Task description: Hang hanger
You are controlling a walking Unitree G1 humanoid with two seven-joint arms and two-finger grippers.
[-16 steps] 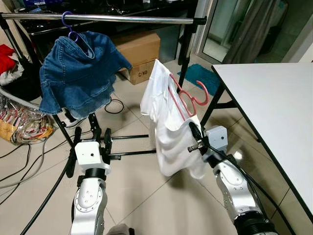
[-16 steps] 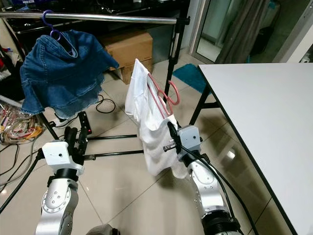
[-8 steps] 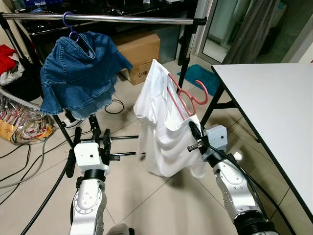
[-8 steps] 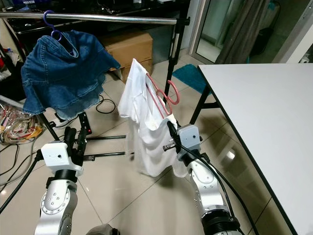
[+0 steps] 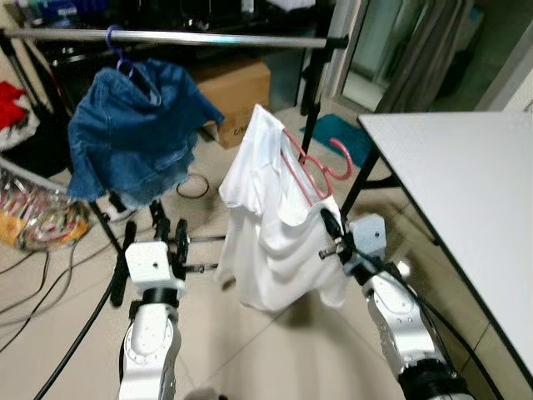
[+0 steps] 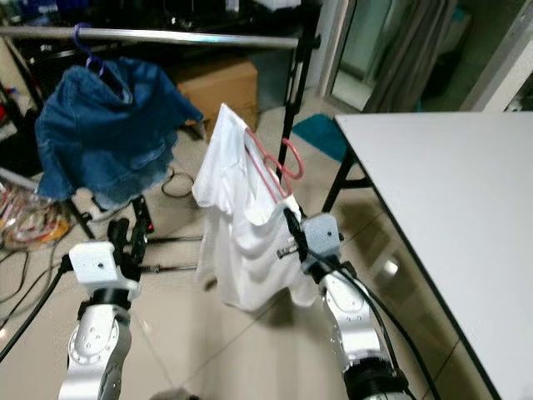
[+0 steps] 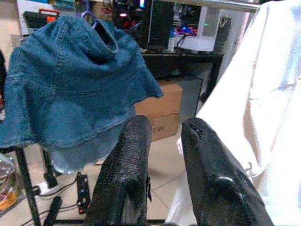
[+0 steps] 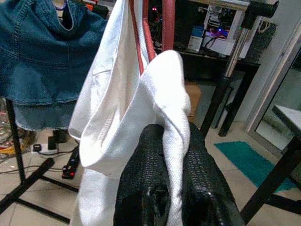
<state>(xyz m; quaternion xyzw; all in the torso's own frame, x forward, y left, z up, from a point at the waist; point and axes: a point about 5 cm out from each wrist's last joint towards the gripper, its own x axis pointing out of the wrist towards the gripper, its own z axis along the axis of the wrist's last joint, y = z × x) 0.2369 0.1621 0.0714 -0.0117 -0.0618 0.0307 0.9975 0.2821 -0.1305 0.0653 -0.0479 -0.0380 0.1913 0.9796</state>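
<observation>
A white shirt (image 5: 271,250) hangs on a pink hanger (image 5: 321,171), held up in the air to the right of and below the steel rail (image 5: 216,37). My right gripper (image 5: 331,232) is shut on the shirt's cloth just under the hanger; in the right wrist view the fingers (image 8: 150,155) pinch a fold of white cloth with the pink hanger (image 8: 168,23) above. A denim garment (image 5: 133,129) hangs from the rail on a purple hanger (image 5: 114,43). My left gripper (image 5: 168,232) stands low under the denim, open, with nothing between its fingers (image 7: 134,155).
A white table (image 5: 466,183) fills the right side, its black leg (image 5: 360,179) close to the shirt. The rack's right post (image 5: 315,92) stands behind the shirt, with a cardboard box (image 5: 237,92) and a teal mat (image 5: 337,133) beyond. Cables and the rack's base bars lie on the tiled floor at left.
The white shirt has swung out to the left and spread wider while my right gripper keeps its hold. The picture has gone slightly blurred. The left arm has not moved.
</observation>
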